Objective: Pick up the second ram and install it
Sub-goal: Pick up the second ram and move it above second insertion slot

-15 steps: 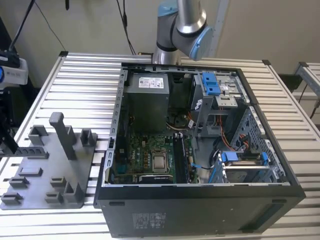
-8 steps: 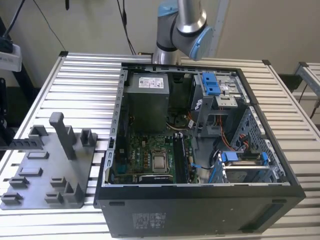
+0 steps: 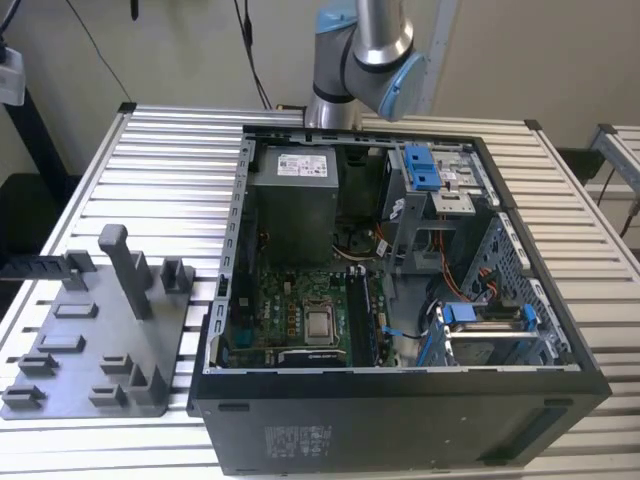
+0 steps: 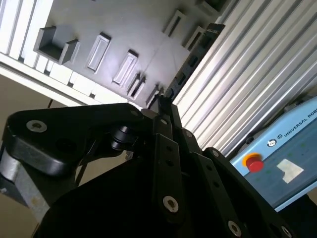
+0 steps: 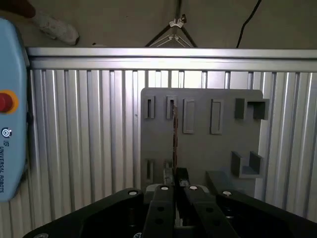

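The second ram (image 5: 174, 134) is pinched in the jaws, which are closed down to the thickness of the board. In the first wrist view it shows edge-on as a thin line running out from the fingertips; in the second wrist view the second ram (image 4: 190, 62) is a dark notched strip reaching away from them. Most of the stick juts free of the grip, probably to leave its contact edge clear.

Beyond it, well apart, lies the grey tray (image 5: 208, 148); its narrow slots look cut to stand such sticks on edge, where jaws can close on them from above. By that reading the stick is out of its slot and in the air above the tray.

The tray rests on the ribbed counter (image 3: 170, 170), just beside the open computer case (image 3: 400, 420). The case lies on its side with the panel off, so its green board (image 3: 300, 300) faces up, within reach from above; the arm (image 3: 365, 50) rises behind the case.
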Motion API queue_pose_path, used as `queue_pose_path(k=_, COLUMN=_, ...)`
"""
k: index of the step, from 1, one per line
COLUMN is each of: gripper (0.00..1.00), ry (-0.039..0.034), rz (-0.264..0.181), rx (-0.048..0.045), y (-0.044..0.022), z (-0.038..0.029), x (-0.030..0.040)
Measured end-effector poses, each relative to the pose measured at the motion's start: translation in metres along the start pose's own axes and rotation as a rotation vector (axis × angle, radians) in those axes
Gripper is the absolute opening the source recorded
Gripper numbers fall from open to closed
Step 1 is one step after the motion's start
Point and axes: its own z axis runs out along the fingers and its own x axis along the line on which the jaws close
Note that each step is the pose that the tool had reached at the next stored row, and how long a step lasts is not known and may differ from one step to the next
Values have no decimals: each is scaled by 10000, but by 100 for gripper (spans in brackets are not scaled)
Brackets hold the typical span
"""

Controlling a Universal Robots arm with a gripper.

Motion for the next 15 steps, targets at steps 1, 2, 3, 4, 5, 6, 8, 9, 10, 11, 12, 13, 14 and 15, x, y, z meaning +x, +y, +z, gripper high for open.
queue_pose_path(k=1, gripper=14, ry=1, rz=0, rx=-1, y=-1, z=-29, x=0)
queue_pose_path(k=2, gripper=14, ry=0, rz=0, rx=0, y=-2, z=-53, x=1)
queue_pose_path(k=3, gripper=14, ry=0, rz=0, rx=0, y=-2, z=-76, x=1)
queue_pose_path(k=4, gripper=14, ry=1, rz=0, rx=-1, y=-3, z=-95, x=1)
queue_pose_path(k=5, gripper=14, ry=0, rz=0, rx=0, y=-3, z=-111, x=2)
queue_pose_path(k=6, gripper=14, ry=0, rz=0, rx=0, y=-4, z=-130, x=2)
queue_pose_path(k=8, gripper=14, ry=-1, rz=0, rx=1, y=-5, z=-183, x=3)
queue_pose_path(k=9, gripper=14, ry=0, rz=0, rx=-1, y=-6, z=-217, x=3)
queue_pose_path(k=10, gripper=14, ry=1, rz=0, rx=-1, y=-7, z=-250, x=4)
queue_pose_path(k=11, gripper=14, ry=0, rz=0, rx=0, y=-8, z=-274, x=4)
queue_pose_path(k=12, gripper=14, ry=1, rz=0, rx=-1, y=-9, z=-297, x=4)
queue_pose_path(k=13, gripper=14, ry=0, rz=0, rx=1, y=-9, z=-318, x=5)
queue_pose_path(k=14, gripper=14, ry=-1, rz=0, rx=0, y=-9, z=-337, x=5)
queue_pose_path(k=15, gripper=14, ry=-1, rz=0, rx=0, y=-10, z=-353, x=6)
